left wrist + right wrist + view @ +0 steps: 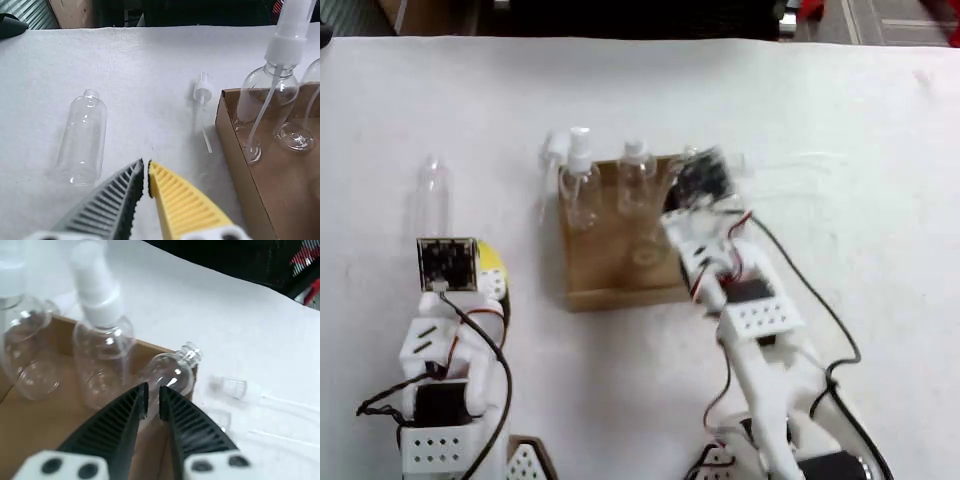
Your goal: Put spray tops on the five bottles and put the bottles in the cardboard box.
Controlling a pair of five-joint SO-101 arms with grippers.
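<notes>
A shallow brown cardboard box (610, 285) sits on the white tabletop (840, 120), between the two arms. Two clear plastic bottles fitted with white spray tops stand upright side by side along its far wall. The first capped bottle (580, 185) is nearer the left arm and the second capped bottle (636, 178) is just beside it. A third clear bottle with an open neck (172, 372) lies tilted at the box's corner on the right arm's side, its neck pointing out over the tabletop. I cannot tell whether it rests inside the box or on the rim. The right end effector (152, 395), with black ribbed fingers, hangs over the box directly in front of this tilted bottle. Its fingers are clenched to a thin slit with nothing between them. Beyond the box on that side, two loose translucent spray tops (234, 388) with thin white tubes lie flat on the tabletop. On the other side of the box, a loose white spray top (202, 92) lies close to the box wall, its dip tube trailing toward the left arm. Farther out, well apart from the box, an uncapped clear plastic bottle (85, 137) lies on its side with its open neck pointing away from the arm. The left end effector (145, 170), with one grey finger and one yellow, sits low over the tabletop just short of this lying bottle. It is clenched tip to tip and grasps nothing.
</notes>
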